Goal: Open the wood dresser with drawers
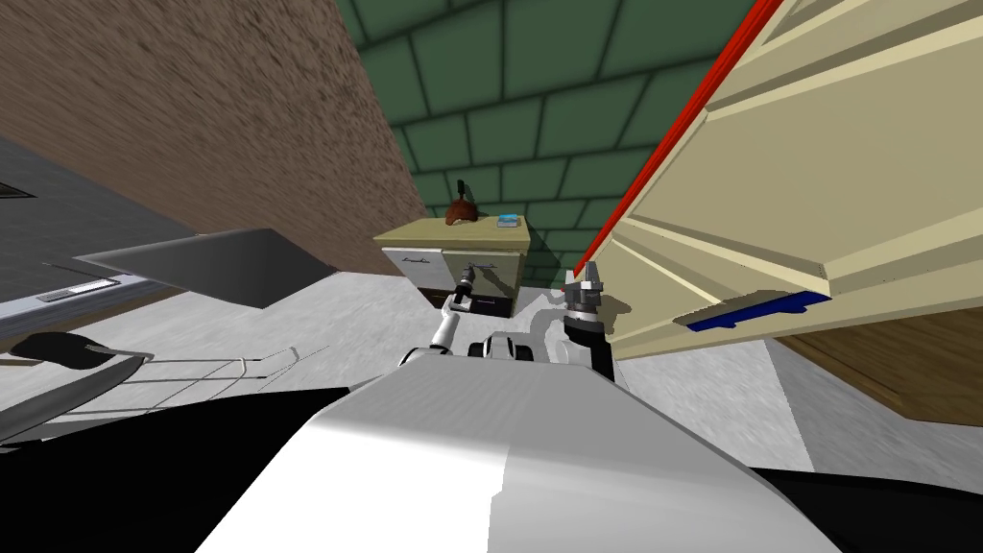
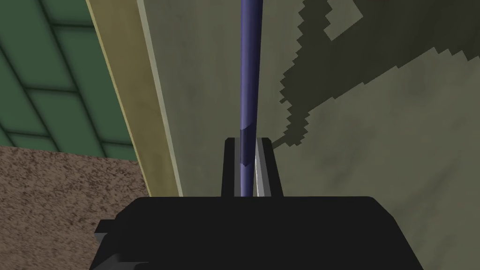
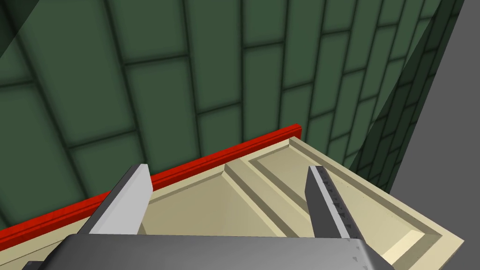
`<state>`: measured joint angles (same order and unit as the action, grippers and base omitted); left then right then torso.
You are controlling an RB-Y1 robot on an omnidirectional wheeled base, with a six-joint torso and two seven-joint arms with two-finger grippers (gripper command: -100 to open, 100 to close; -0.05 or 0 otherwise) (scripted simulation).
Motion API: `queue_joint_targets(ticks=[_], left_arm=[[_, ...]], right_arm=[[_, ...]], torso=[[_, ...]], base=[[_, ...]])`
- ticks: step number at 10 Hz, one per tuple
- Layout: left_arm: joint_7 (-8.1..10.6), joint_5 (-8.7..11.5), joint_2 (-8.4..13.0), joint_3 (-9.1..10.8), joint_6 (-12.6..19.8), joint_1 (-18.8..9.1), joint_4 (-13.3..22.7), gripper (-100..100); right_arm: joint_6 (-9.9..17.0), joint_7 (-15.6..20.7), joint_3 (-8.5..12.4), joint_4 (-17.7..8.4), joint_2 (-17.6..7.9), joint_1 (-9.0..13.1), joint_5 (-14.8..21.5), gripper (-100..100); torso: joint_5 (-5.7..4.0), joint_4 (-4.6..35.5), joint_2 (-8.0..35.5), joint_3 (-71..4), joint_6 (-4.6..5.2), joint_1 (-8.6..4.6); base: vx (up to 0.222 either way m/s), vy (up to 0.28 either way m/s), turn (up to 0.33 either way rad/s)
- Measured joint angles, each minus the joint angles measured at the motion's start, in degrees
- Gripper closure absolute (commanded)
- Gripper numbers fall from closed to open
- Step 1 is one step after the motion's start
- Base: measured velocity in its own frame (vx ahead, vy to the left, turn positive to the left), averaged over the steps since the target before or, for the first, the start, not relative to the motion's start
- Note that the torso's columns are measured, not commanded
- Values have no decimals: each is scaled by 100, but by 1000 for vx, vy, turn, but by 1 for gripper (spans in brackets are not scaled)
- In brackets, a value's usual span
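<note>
Gripping a slim dark-blue bar handle [image 2: 249,61], the left hand [image 2: 247,140] has both fingers [image 2: 229,164] closed tight against the bar's sides. The bar runs straight out from between them across a flat olive-tan drawer front [image 2: 365,154]. A jagged shadow lies over that front, and along one side of it runs a paler tan edge strip [image 2: 126,93], with the green tiled wall [image 2: 42,70] and the brown wall [image 2: 56,201] beyond. From the head camera the dresser [image 1: 451,233] stands ahead against the green tiled wall, close to the corner where the brown wall meets it. It has a tan top and pale drawer fronts, and the left arm reaches out to its front. On the top sit a reddish-brown object [image 1: 461,213] and a small blue item [image 1: 508,221], a little apart from each other. The right hand [image 1: 584,280] is held up just beside a large cream panelled door [image 1: 816,173] that slants across the right of the head view — it has a red edge [image 1: 672,144] and a dark-blue pull [image 1: 754,309]. In the right wrist view that hand's fingers [image 3: 136,197] stand wide apart, open, pointing over the door's panelled face toward the green tiles.
</note>
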<state>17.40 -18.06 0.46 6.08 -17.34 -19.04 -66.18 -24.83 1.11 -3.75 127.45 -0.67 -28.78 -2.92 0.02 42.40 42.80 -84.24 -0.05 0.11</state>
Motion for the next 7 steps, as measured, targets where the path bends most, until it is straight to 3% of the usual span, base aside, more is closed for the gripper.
queue_joint_targets(ticks=[2, 7], left_arm=[[22, -17, -2, -27, 52, 4, -31, 100], [68, -50, -7, -65, 104, 55, -78, 100]], right_arm=[[0, 0, 0, 0, 0, 1, 0, 0], [0, 0, 0, 0, 0, 0, 0, 0]], torso=[[-7, 8, -10, -7, 0, -17], [-7, 3, -31, -19, 10, -18]], base=[[-245, -1, 27], [-165, 17, 14]])
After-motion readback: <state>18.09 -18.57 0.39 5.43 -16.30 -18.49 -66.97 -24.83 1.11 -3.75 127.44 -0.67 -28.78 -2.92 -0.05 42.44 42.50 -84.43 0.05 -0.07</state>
